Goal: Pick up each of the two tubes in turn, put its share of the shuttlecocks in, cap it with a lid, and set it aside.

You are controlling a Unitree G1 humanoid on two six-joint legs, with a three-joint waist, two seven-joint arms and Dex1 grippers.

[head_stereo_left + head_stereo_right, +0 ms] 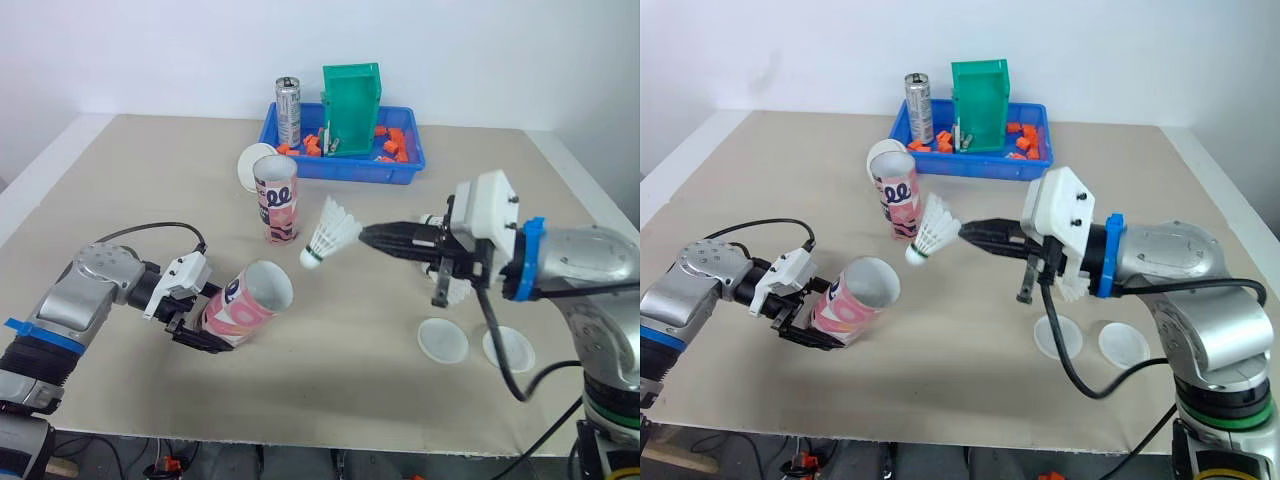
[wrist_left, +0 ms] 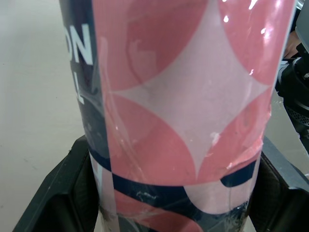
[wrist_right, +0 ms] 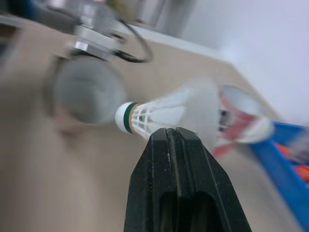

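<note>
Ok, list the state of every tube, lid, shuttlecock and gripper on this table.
left gripper: shut on the held tube.
right gripper: shut on the shuttlecock, by its skirt.
held tube: tilted, uncapped, mouth toward the shuttlecock.
shuttlecock: in the air, cork toward the held tube.
standing tube: upright on the table, uncapped.
three lids: two flat on the table, one behind the standing tube, unused.

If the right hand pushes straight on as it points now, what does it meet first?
Probably the tilted tube, with the held shuttlecock leading; the standing tube lies off that line. Depth is unclear.
</note>
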